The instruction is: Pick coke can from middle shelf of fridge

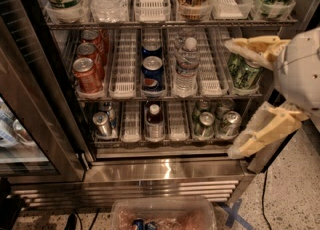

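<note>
The fridge point(165, 173) stands open in front of me. Its middle shelf point(125, 92) is a wire rack with white lane trays. Three red coke cans stand in the far-left lane, one behind the other, with the front coke can point(87, 74) at the shelf edge. My gripper point(230, 99) is at the right side of the fridge front, far to the right of the coke cans. It is open wide and empty, with one cream finger point(252, 46) over a green can point(243, 70) and the other finger point(262, 133) down by the bottom shelf.
On the middle shelf are also a blue Pepsi can point(151, 72) and a water bottle point(186, 65). Several cans and a bottle stand on the bottom shelf point(165, 139). The glass door point(30, 89) hangs open at left. A plastic tub point(165, 213) sits on the floor.
</note>
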